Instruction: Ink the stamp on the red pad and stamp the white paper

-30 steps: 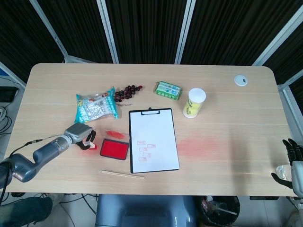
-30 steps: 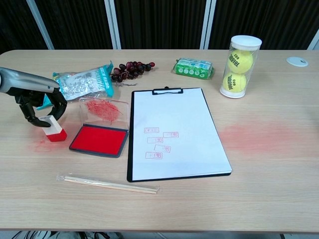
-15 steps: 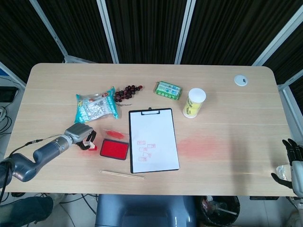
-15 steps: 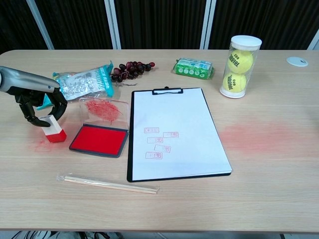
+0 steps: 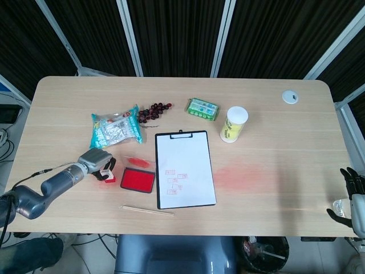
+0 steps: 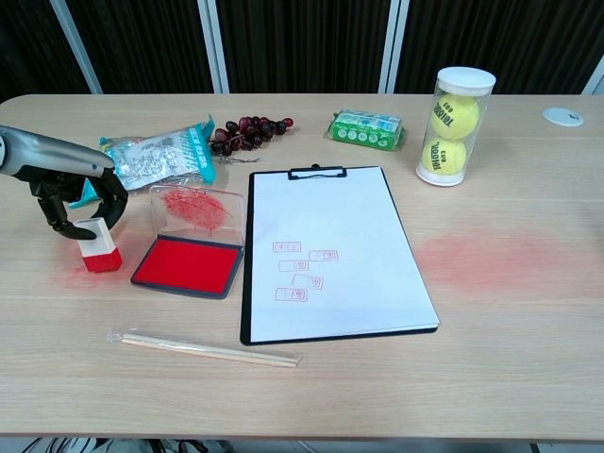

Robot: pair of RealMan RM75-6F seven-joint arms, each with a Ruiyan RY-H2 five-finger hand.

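The stamp (image 6: pixel 98 248), a white block with a red base, stands on the table left of the open red ink pad (image 6: pixel 186 265). My left hand (image 6: pixel 74 201) curls over it, and its fingers grip the white top. In the head view the same left hand (image 5: pixel 98 161) and stamp (image 5: pixel 108 175) sit beside the ink pad (image 5: pixel 137 180). The white paper (image 6: pixel 330 236) lies on a black clipboard right of the pad and bears several red stamp marks (image 6: pixel 300 272). Beyond the table's right front corner, my right hand (image 5: pixel 349 197) hangs with its fingers apart, holding nothing.
The pad's clear lid (image 6: pixel 196 208) is smeared red. A snack bag (image 6: pixel 156 156), grapes (image 6: pixel 247 132), a green packet (image 6: pixel 366 128) and a tennis-ball tube (image 6: pixel 455 113) line the back. Wrapped chopsticks (image 6: pixel 208 349) lie near the front edge. A red stain (image 6: pixel 491 255) marks the table.
The stamp has gone from slightly tilted to upright and shifted a little left under my left hand. Nothing else has moved.
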